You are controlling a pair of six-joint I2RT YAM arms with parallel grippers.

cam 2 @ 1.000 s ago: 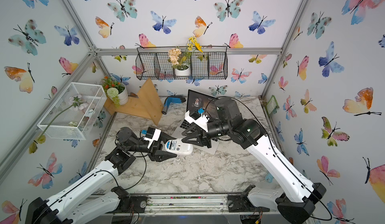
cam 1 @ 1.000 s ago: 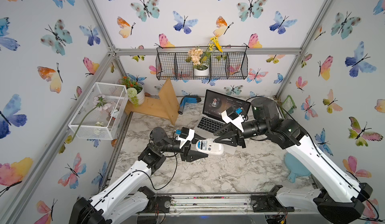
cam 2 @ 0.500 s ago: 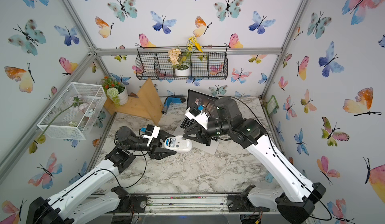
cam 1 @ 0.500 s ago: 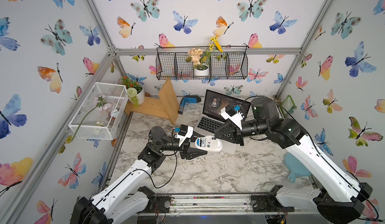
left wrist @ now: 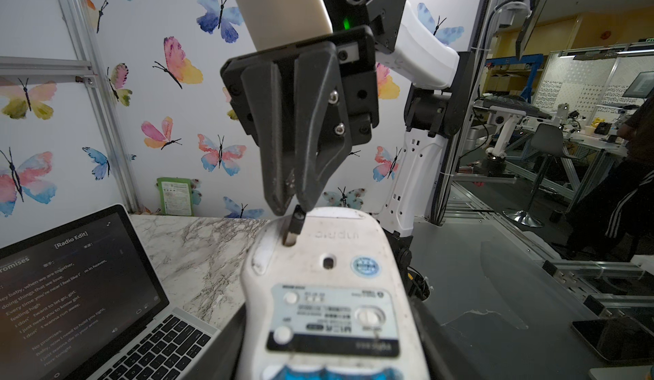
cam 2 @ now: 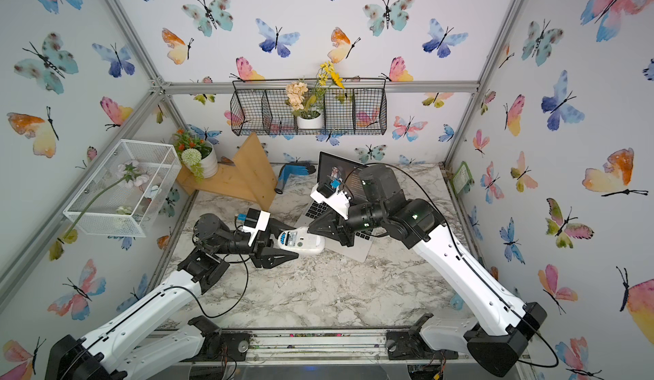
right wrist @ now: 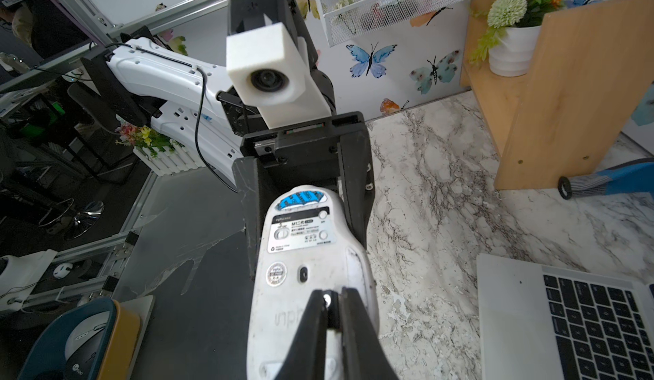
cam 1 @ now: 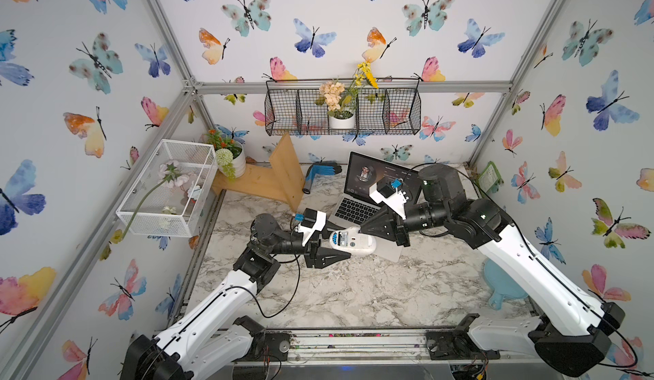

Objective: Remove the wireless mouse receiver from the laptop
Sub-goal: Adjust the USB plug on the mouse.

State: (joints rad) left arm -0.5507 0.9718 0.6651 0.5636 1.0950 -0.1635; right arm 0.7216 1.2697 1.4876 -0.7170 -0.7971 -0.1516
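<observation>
The silver laptop (cam 1: 355, 210) (cam 2: 318, 209) stands open at the back of the marble table, its dark screen lit (left wrist: 81, 282). In front of it my left gripper (cam 1: 344, 240) (cam 2: 291, 242) holds a white mouse (cam 1: 352, 243) (left wrist: 329, 289) (right wrist: 308, 254) belly-up, its fingers (right wrist: 357, 201) on both sides. My right gripper (left wrist: 293, 206) (right wrist: 331, 298) is shut on the small black wireless mouse receiver (left wrist: 296, 220) (right wrist: 328, 300). The receiver's lower end sits in a slot in the mouse's underside.
A wooden stand (cam 1: 279, 180) with a plant pot (cam 1: 235, 160) and a blue-grey glove (cam 1: 320, 171) sit at the back left. A white wire basket (cam 1: 166, 187) hangs on the left wall. A light-blue object (cam 1: 502, 282) lies at the right edge.
My right gripper's jaws have narrowed from apart to shut on the receiver at the mouse's end. The left gripper has kept the mouse, holding it at the same height.
</observation>
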